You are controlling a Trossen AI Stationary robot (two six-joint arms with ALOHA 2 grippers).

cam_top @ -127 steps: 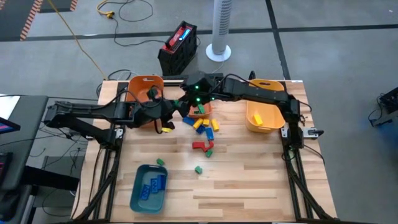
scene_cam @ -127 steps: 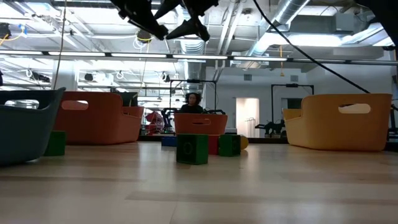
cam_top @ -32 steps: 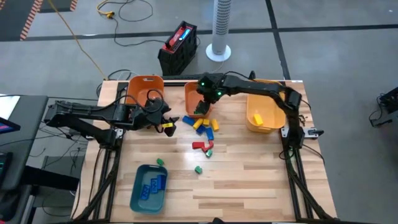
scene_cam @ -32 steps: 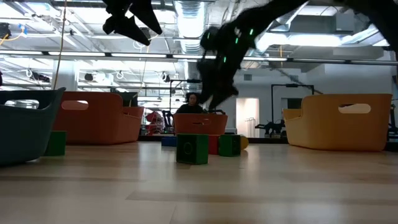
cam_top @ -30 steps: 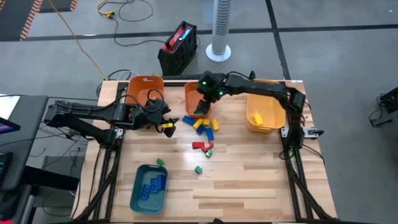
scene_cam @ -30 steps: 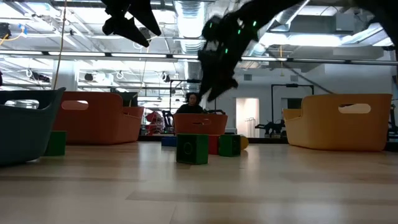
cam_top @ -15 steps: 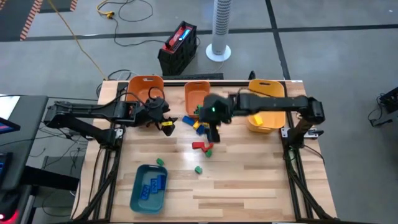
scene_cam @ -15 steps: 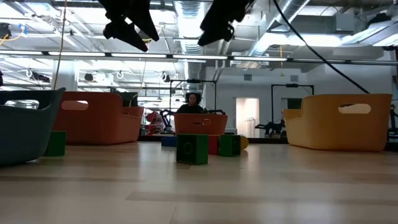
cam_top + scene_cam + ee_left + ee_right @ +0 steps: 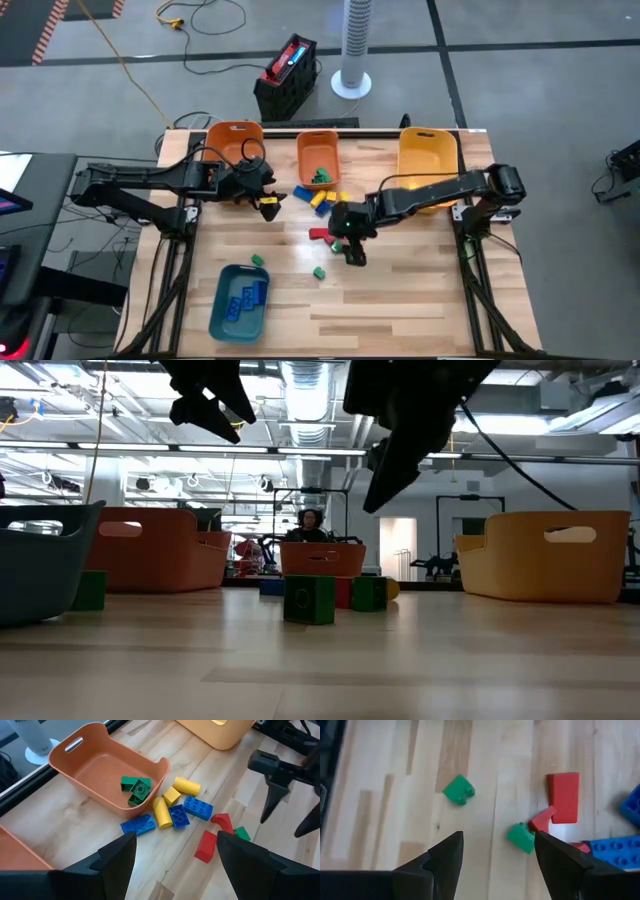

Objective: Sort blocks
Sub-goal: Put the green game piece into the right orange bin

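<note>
Wooden surface (image 9: 400,290) w/ three bins along its far edge & one teal bin (image 9: 238,300) at the near left corner; landmark = small orange bin (image 9: 318,158) at far centre. In it lie a few green blocks (image 9: 135,789). Just in front of it, a loose cluster of blue & yellow blocks (image 9: 172,807); nearer again two red blocks (image 9: 563,796) & a green block (image 9: 521,838) touching one red. Another green block (image 9: 458,789) sits apart, further from the orange bin. Blue blocks (image 9: 243,295) in teal bin. Right claw (image 9: 349,243) hangs over the red/green group, fingers apart, nothing held. Left claw (image 9: 268,200) hovers left of the orange bin, fingers apart, empty.
</note>
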